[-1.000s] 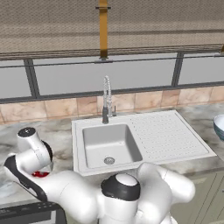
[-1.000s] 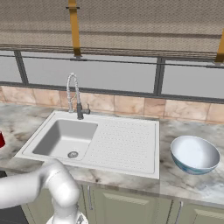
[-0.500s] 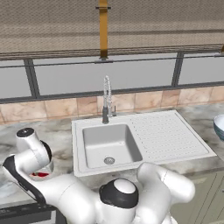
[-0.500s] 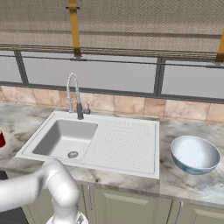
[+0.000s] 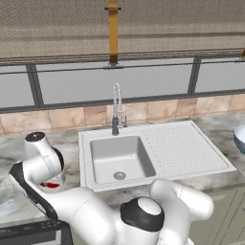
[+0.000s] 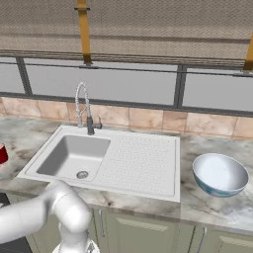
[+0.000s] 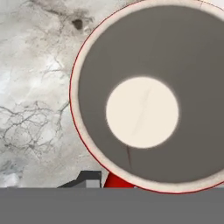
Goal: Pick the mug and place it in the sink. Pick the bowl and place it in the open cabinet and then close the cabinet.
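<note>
Far left of the worktop [image 5: 14, 158]: arm bent low, end effector [image 5: 50, 181] down over the mug [image 5: 50, 184]; only a red sliver of mug visible under the hand in the left base view, and a red edge [image 6: 2, 154] at the left border of the right base view; hand view looks straight down into the mug [image 7: 144, 96], pale rim, dark inner wall, whitish bottom, red outer wall low in frame beside one dark finger tip [image 7: 87, 179]; jaws drawn fully narrow, clamped on the mug's handle; mug is being lifted off the marbled worktop, left of the sink.

Centre: sink [image 5: 158, 143], white, basin on its left with round drain, ribbed drainboard on its right; faucet [image 5: 116, 107] at the back edge, behind the basin.

Right: bowl [image 6: 220, 174] upright on the worktop, just beside the drainboard's right edge, apart from it; white inside, blue-green outside; its rim [image 5: 239, 136] shows at the right border of the left base view.
</note>
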{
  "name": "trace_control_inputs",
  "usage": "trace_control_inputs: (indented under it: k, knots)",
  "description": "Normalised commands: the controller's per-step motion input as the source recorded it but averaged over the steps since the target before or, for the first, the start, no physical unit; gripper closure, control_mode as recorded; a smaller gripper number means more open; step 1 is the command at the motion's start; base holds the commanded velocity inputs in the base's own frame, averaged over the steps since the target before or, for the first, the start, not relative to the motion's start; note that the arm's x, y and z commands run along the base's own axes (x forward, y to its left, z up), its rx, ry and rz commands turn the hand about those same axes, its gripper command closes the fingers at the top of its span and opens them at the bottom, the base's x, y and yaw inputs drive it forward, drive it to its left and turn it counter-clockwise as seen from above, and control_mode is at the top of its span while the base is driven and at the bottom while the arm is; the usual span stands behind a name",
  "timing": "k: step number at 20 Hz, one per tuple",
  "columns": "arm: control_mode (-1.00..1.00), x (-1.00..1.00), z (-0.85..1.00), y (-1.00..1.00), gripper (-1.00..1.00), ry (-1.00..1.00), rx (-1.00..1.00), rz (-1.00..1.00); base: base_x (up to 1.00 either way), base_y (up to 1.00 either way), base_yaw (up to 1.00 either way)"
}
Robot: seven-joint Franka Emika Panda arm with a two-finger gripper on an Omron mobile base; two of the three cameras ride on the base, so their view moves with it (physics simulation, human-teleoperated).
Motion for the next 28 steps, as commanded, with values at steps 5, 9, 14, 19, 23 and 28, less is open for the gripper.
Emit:
trace_control_inputs:
  k: [5, 9, 14, 19, 23, 28]
  knots:
    - [-1.00, 0.00, 0.90, -0.31, 1.00, 0.11, 0.00, -0.12, 0.00, 0.00, 0.00]
    - [-1.00, 0.17, 0.04, -0.83, 1.00, 0.09, 0.00, -0.09, 0.00, 0.00, 0.00]
    - [-1.00, 0.00, -0.48, -0.90, 1.00, -0.13, -0.02, -0.01, 0.00, 0.00, 0.00]
    - [-1.00, 0.01, 0.00, -0.70, 1.00, -0.15, -0.02, 0.00, 0.00, 0.00, 0.00]
    - [-1.00, 0.30, 0.00, -0.69, 1.00, 0.02, 0.01, 0.00, 0.00, 0.00, 0.00]
    - [-1.00, 0.50, 0.00, -0.69, 1.00, 0.16, 0.06, -0.01, 0.00, 0.00, 0.00]
